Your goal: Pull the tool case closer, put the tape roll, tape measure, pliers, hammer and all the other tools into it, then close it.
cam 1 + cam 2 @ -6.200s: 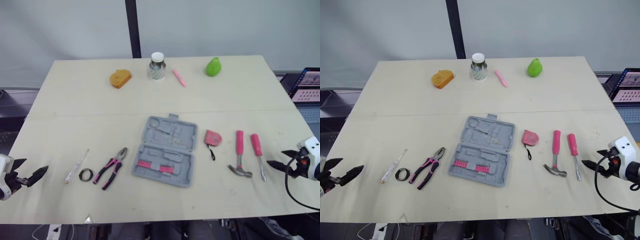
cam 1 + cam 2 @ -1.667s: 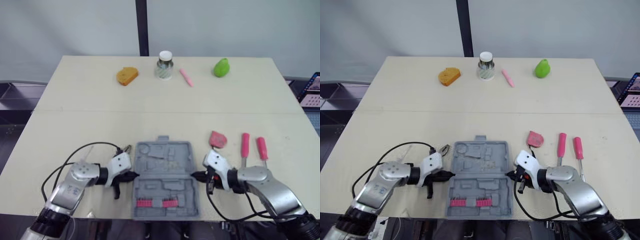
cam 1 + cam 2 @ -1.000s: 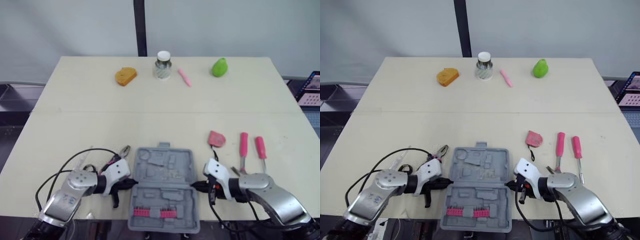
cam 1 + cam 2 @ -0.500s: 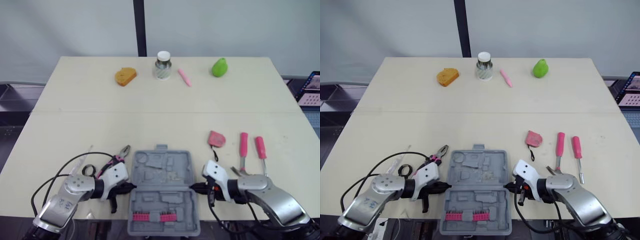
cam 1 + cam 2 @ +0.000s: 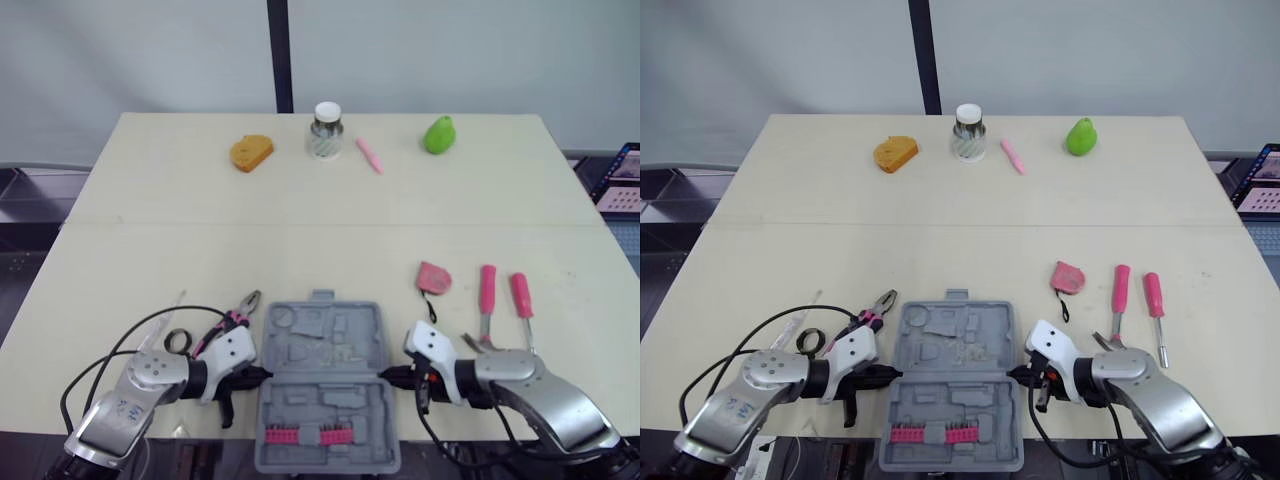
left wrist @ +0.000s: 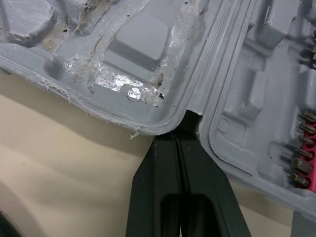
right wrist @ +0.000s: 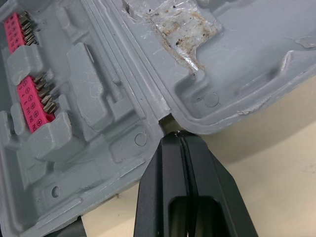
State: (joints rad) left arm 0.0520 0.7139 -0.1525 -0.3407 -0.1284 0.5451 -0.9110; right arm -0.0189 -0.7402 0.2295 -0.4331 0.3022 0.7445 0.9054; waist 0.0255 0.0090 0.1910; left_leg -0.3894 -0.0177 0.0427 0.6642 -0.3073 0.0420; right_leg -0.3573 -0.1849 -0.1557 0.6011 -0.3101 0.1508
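The left tool (image 5: 262, 374) and right tool (image 5: 385, 376) are squeezed shut, tips against the tool case (image 5: 328, 388), now pulled close; filling comes next.

The middle band of the table (image 5: 320, 250) lies bare, an open lane across the frame. At lower left, pliers (image 5: 232, 318) and tape roll (image 5: 176, 341) crowd the left side of the tool case (image 5: 325, 385). At lower right, tape measure (image 5: 433, 277), hammer (image 5: 484, 310) and screwdriver (image 5: 521, 300) lie close together. A jar (image 5: 325, 130) and small items line the top edge.
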